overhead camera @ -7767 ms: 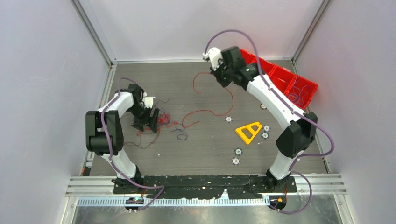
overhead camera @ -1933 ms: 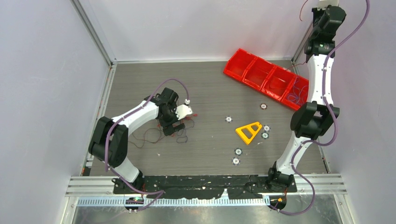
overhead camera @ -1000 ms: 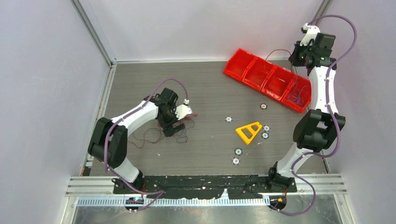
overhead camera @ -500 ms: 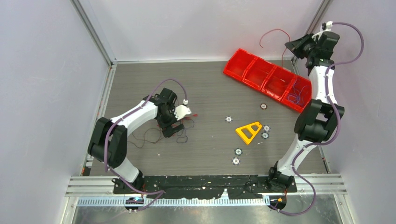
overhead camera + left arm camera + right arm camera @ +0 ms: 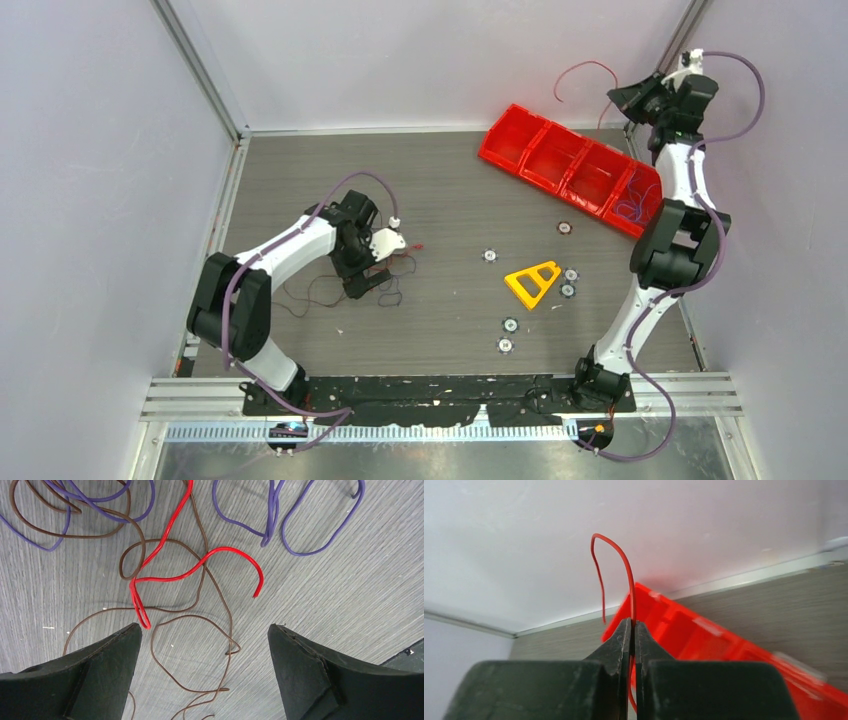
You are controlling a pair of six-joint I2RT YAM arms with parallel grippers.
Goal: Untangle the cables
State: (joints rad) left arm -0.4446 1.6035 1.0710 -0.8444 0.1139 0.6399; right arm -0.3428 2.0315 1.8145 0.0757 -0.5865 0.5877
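While your right gripper (image 5: 631, 625) hangs up in the air just behind the red bin (image 5: 530, 140), its jaws are pinched tight on one thin red wire (image 5: 626, 565). That wire sticks up out of the gripper, bends over like a hook and points back down. Blue wires (image 5: 632, 208) lie inside the bin, in the end box nearest that arm.

Your left gripper (image 5: 203, 630) is well away from the bin, out to its left, low over the bench (image 5: 450, 190). Its jaws stand wide and hold nothing. The cables (image 5: 385, 285) lie flat on the bench right under it, in a loose heap. Look down between the jaws and you see a short red piece (image 5: 220, 550) bent in an S, with long brown ones (image 5: 192, 616) crossing it. Purple loops (image 5: 300, 554) lie just past them. A yellow triangle (image 5: 532, 283) sits near the bin, on its front side, between the bin and the heap.
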